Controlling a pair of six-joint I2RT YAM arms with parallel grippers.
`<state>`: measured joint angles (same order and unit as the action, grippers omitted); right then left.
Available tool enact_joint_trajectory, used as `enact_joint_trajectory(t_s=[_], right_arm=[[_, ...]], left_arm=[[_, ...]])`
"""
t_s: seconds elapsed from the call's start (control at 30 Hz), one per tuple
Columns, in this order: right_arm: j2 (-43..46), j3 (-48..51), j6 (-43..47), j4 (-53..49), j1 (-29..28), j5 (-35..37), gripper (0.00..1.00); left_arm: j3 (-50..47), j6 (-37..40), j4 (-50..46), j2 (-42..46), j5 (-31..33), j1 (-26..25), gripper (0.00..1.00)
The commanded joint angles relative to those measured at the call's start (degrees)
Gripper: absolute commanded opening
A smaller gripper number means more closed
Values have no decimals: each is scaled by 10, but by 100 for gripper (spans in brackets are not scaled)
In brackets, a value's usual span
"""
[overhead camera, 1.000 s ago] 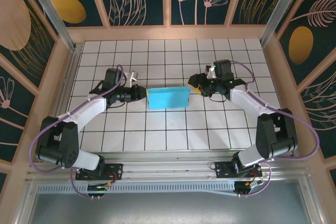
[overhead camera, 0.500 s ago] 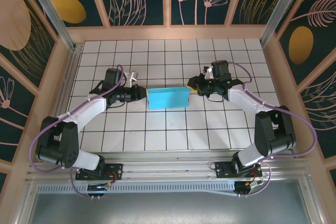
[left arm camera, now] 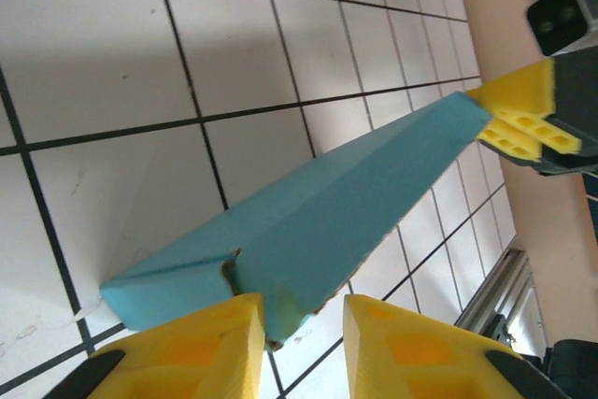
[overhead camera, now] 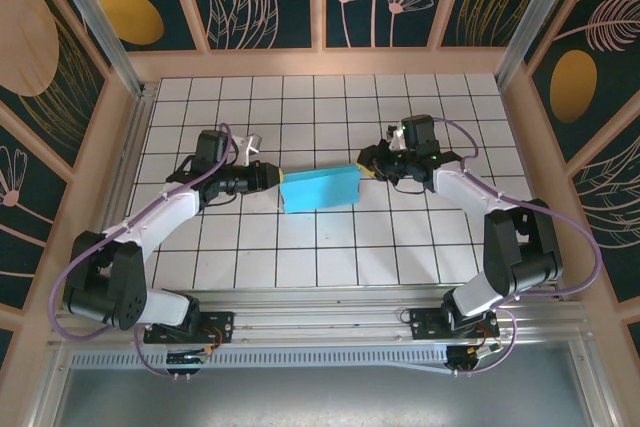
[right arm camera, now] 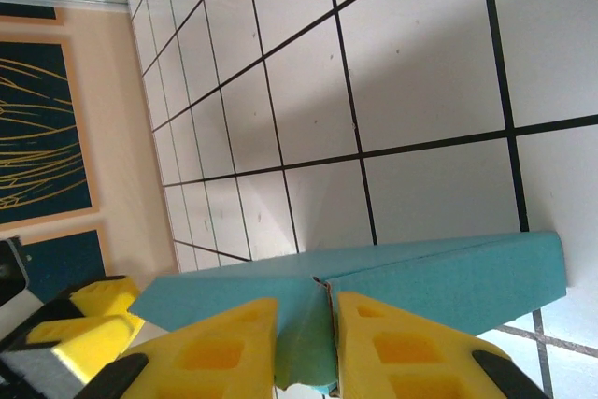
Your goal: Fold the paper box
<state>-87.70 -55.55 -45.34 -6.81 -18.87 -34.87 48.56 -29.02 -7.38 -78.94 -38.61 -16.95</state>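
right jaws pinch one end of the paper box (overhead camera: 319, 189); left jaws sit loosely around the other

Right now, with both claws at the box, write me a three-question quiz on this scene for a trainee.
1. True or false: the paper box lies between the left claw and the right claw.
2. Which colour shows on the paper box's outside? A white, B turquoise, C lime green.
3. In the right wrist view, what sits between the right claw's fingers?
Key: 1 true; 2 B; 3 an end of the paper box.
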Motion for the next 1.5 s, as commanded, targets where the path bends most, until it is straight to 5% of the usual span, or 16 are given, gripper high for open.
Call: enact_joint_trajectory(t_s=[0.0, 0.47, 0.7, 1.3, 1.47], right_arm=[[-12, 8, 3, -4, -4, 0, 22], [-13, 4, 7, -12, -5, 0, 23], [-13, 4, 6, -10, -5, 0, 23], [-23, -2, 14, -15, -12, -3, 23], [-24, 2, 15, -15, -12, -4, 23]], left_arm=[[-10, -3, 22, 24, -18, -3, 32], [0, -139, -21, 51, 98, -4, 38], [-60, -281, 96, 71, 98, -3, 44], [-90, -316, 173, 4, 42, -4, 47], [-100, -325, 179, 0, 42, -3, 37]])
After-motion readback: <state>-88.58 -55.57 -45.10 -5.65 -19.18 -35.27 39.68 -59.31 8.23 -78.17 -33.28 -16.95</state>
